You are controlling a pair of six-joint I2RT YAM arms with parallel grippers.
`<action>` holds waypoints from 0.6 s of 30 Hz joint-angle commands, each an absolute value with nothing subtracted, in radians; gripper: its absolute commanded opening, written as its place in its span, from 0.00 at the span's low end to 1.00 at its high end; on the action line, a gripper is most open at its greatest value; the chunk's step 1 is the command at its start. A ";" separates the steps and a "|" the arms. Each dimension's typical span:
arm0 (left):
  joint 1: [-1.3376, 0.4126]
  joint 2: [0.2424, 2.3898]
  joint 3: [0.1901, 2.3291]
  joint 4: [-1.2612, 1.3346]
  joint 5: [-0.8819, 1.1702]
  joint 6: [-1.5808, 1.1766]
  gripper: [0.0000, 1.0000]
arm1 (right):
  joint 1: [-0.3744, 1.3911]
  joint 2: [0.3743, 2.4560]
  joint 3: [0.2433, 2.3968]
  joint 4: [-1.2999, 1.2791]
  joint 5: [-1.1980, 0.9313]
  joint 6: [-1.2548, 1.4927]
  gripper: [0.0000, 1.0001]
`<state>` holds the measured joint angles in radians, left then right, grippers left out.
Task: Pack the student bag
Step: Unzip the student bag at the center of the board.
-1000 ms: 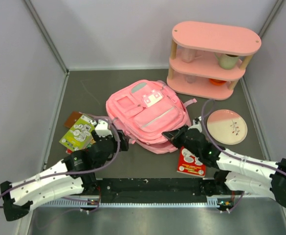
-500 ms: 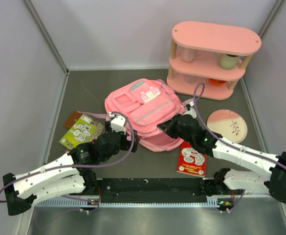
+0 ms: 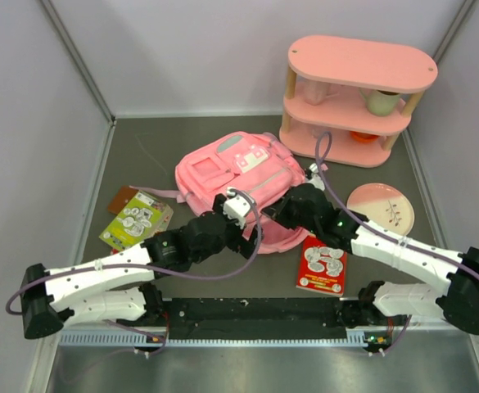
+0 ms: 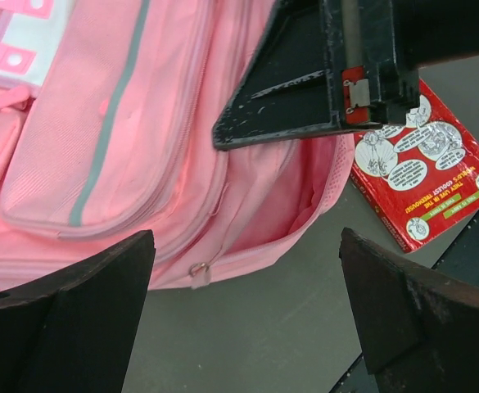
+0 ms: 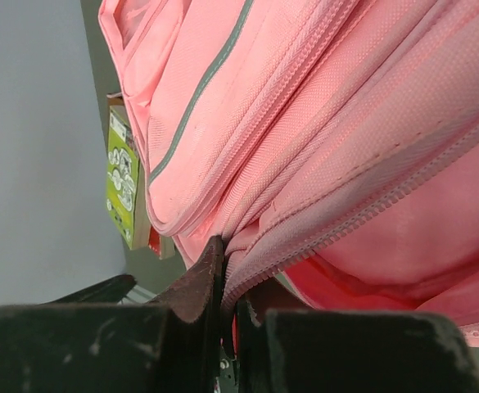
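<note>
**Opening the bag's mouth for packing**

At the far left a green booklet [image 3: 133, 219] is lying on the surface [image 3: 165, 147], half covering a brown item I cannot identify. The left claw [image 3: 247, 233] is hovering, spread wide and holding nothing, at the near edge of the student bag [image 3: 231, 168]. The bag is lying front-up in the middle of the surface. The right claw [image 3: 278, 214] is pinching a fold of the bag's fabric beside a zipper seam. Further right a red book [image 3: 321, 266] is waiting, then a pink-and-white plate [image 3: 380, 211], with a pink shelf unit [image 3: 358, 70] behind.

The step appears to be parting the main compartment. It would go best with the right claw pulling the lip upward while the left takes the opposite lip near the zipper pull [image 4: 196, 273].

Both arms are covering the opening from above, so its width is unclear.
</note>
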<state>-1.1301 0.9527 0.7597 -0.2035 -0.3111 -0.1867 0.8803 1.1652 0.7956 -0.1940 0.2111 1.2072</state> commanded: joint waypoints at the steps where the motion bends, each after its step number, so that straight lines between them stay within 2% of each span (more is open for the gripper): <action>1: -1.141 1.028 0.822 -0.115 -0.311 -0.118 0.99 | 0.876 1.160 0.899 -0.172 0.201 1.193 0.00; 6: -1.143 1.092 0.818 -0.123 -0.383 -0.115 0.98 | 0.873 1.166 0.943 -0.198 0.195 1.187 0.00; 8: -1.141 1.104 0.808 -0.120 -0.429 -0.129 0.91 | 0.874 1.167 0.950 -0.204 0.189 1.183 0.00; 11: -1.140 1.124 0.799 -0.086 -0.523 -0.132 0.65 | 0.874 1.164 0.951 -0.202 0.175 1.183 0.00; 12: -1.140 1.134 0.808 -0.080 -0.563 -0.136 0.49 | 0.873 1.164 0.953 -0.204 0.166 1.171 0.00; 14: -1.134 1.164 0.822 -0.074 -0.595 -0.137 0.30 | 0.873 1.155 0.946 -0.207 0.153 1.164 0.00; 15: -1.126 1.175 0.839 -0.081 -0.613 -0.149 0.17 | 0.870 1.151 0.939 -0.206 0.149 1.157 0.00; 16: -1.102 1.198 0.851 -0.098 -0.632 -0.158 0.00 | 0.868 1.143 0.933 -0.210 0.152 1.129 0.05; 18: -1.077 1.212 0.874 -0.141 -0.647 -0.182 0.00 | 0.850 1.111 0.907 -0.233 0.182 1.108 0.19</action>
<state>-1.1370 1.1774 0.8116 -0.1272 -0.5095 -0.1406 0.8719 1.1725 0.8738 -0.2646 0.2008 1.1767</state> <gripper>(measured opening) 0.031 0.097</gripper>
